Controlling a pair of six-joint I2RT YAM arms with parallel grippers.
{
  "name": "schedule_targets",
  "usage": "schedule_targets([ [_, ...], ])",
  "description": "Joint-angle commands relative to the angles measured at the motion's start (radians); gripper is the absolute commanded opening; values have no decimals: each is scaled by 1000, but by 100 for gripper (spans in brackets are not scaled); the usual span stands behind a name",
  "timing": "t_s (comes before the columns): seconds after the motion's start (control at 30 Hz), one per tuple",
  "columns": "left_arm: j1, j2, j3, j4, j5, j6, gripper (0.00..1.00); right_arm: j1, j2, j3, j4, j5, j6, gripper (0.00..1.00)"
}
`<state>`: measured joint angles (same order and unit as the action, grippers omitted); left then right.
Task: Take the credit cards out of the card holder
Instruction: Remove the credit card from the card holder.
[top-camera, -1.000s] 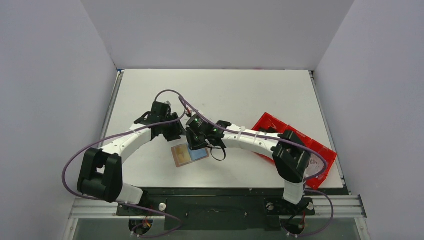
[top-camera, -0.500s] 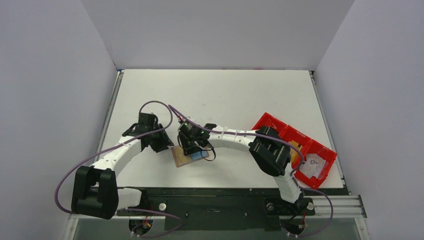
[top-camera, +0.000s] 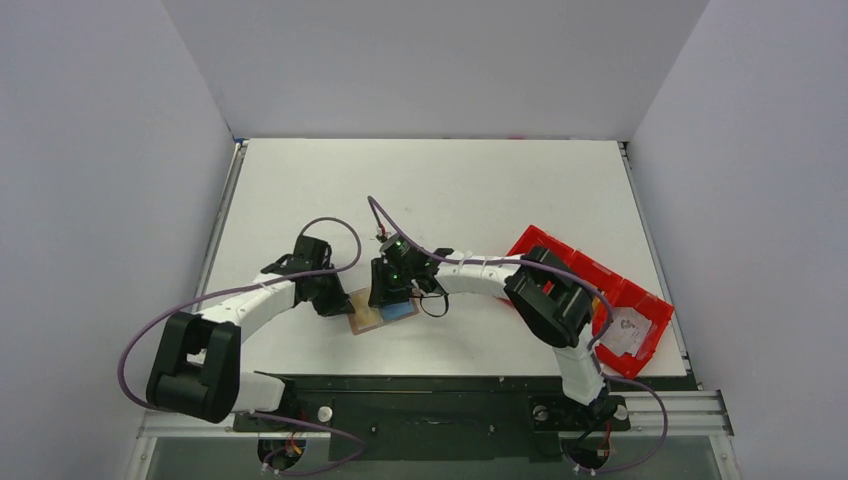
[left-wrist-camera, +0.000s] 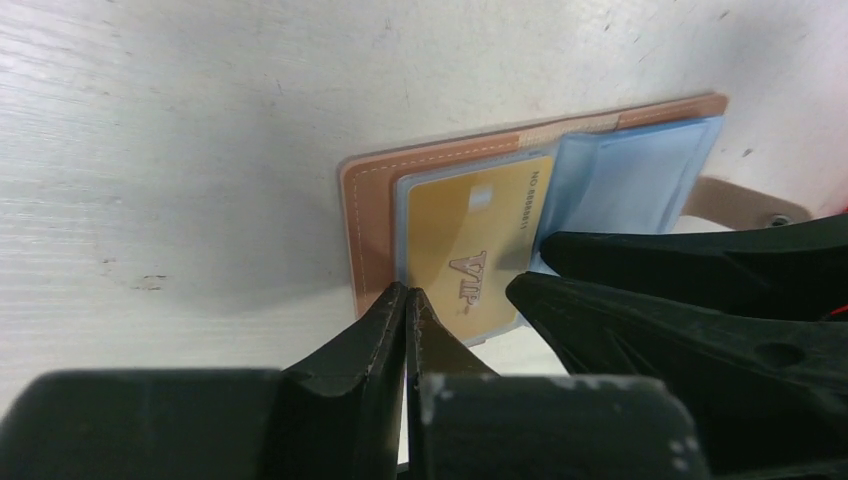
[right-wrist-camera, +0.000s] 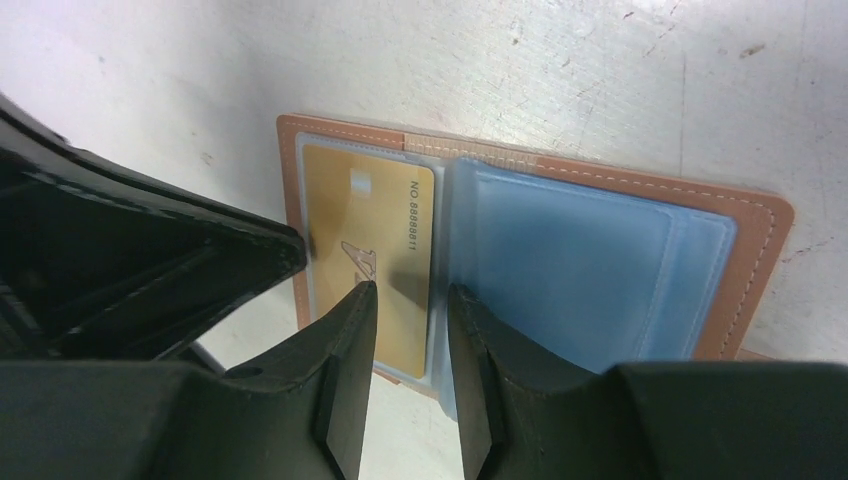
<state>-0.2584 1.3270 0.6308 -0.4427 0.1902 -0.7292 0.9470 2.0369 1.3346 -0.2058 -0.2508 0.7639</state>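
The card holder lies open on the white table, a brown leather bifold with light blue inner panels and a strap tab. A gold "VIP" credit card sits in its left pocket. My left gripper is shut, with nothing between its tips, which rest at the holder's brown outer edge. My right gripper stands slightly open over the holder. One finger is over the gold card, the other at the centre fold.
A long red plastic tray lies at the right near the table's front edge, with a pale item in its near end. The right arm's elbow hangs beside it. The two grippers stand close together over the holder.
My left gripper has closed and moved in to the holder's left edge. The right gripper has opened a little and shifted over the holder, and its elbow swung left.
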Motion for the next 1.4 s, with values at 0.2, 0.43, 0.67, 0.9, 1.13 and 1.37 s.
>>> schedule_targets([
  [0.2,-53,83,42,50,-69,-8,0,-46,-47,-166,186,-55,116,29],
  [0.43,-75,121,60,53,-93,-11,0,-65,-44,-216,294,-99,181,22],
  [0.67,-91,147,68,56,-96,-9,0,-91,-49,-269,396,-159,236,20],
  [0.9,-116,162,81,63,-90,-16,0,-90,-53,-273,432,-177,251,17],
  [1.13,-129,168,84,64,-91,-20,0,-90,-55,-270,434,-181,248,14],
  [1.37,-123,172,77,39,-126,-35,0,-111,-67,-306,455,-181,255,9],
])
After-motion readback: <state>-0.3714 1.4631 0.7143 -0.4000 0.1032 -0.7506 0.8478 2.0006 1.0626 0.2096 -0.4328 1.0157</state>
